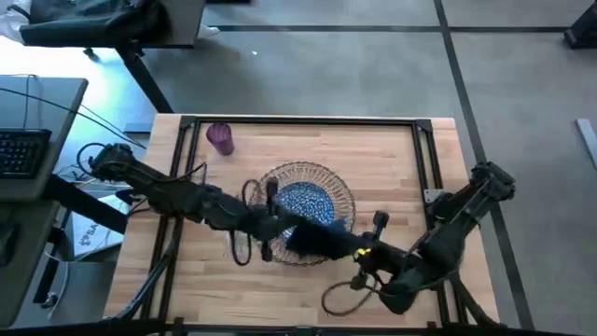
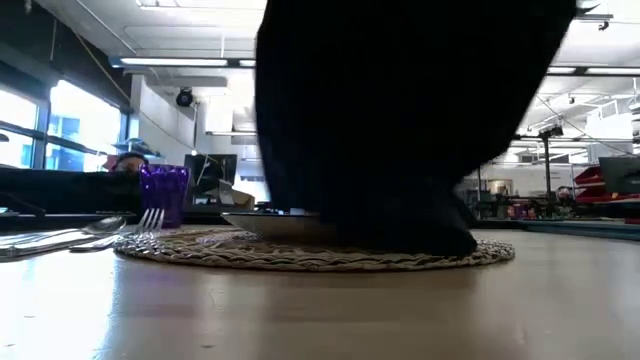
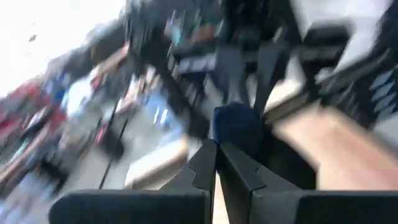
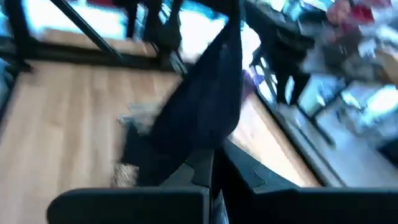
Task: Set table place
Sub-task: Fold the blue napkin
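A blue-patterned plate point(image 1: 303, 199) sits on the round wicker charger point(image 1: 336, 184) at the table's middle. The navy napkin point(image 1: 315, 239) is held up over the charger's near side, between my left gripper point(image 1: 277, 227) and my right gripper point(image 1: 349, 245), both shut on it. In the low view the napkin point(image 2: 400, 120) hangs like a dark curtain in front of the plate. A fork point(image 2: 150, 216) and a spoon point(image 2: 105, 226) lie at the charger's left, the fork's tines on its rim. My left gripper pinches a bunched bit of the napkin point(image 3: 235, 130) between its two fingers; whether edge or fold, I cannot tell. The cloth is held above the table. My right gripper pinches the napkin at its upper part point(image 4: 202, 146) between its two fingers. The cloth hangs slack from the hold, and its lower end point(image 2: 425, 238) rests on the charger.
A small purple cup point(image 1: 220, 137) stands at the table's far left. A black frame point(image 1: 298, 120) runs along the table's far edge and sides. Bare wood lies to the right of the charger point(image 1: 401, 177).
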`<state>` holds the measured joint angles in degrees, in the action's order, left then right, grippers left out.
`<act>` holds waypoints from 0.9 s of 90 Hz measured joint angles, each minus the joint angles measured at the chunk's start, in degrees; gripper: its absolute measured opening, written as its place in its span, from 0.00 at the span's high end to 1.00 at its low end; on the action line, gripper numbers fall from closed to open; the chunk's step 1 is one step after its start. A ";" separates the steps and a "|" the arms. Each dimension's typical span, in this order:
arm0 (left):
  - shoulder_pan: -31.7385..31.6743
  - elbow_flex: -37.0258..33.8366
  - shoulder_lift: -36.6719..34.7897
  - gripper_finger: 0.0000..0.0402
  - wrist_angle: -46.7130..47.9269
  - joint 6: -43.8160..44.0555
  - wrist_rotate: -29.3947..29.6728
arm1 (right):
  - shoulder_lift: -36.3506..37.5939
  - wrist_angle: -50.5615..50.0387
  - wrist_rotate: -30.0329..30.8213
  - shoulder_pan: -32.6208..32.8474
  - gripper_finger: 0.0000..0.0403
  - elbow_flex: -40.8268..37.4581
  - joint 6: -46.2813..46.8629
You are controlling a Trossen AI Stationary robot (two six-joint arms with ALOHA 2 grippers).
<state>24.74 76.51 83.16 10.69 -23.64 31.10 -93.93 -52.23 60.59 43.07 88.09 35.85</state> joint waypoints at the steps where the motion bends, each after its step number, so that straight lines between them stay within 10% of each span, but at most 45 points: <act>1: 0.01 0.00 0.10 1.00 0.76 0.56 0.41 | -0.01 -0.60 -0.17 -0.18 1.00 -0.53 1.38; 51: -2.94 -9.31 0.29 1.00 24.69 23.89 12.96 | -0.09 -31.08 -9.93 -1.94 1.00 -8.34 52.13; 63: -4.41 -15.27 0.41 1.00 15.16 22.06 4.34 | 0.01 -37.65 -18.32 -0.99 1.00 -8.65 63.39; 81: -6.65 -29.65 1.43 0.93 -23.74 19.63 -17.67 | 0.70 -37.75 -26.59 -0.52 1.00 -12.37 67.01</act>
<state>18.09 46.86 84.59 -13.05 -4.01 13.43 -93.23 -89.98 34.00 42.54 75.71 102.87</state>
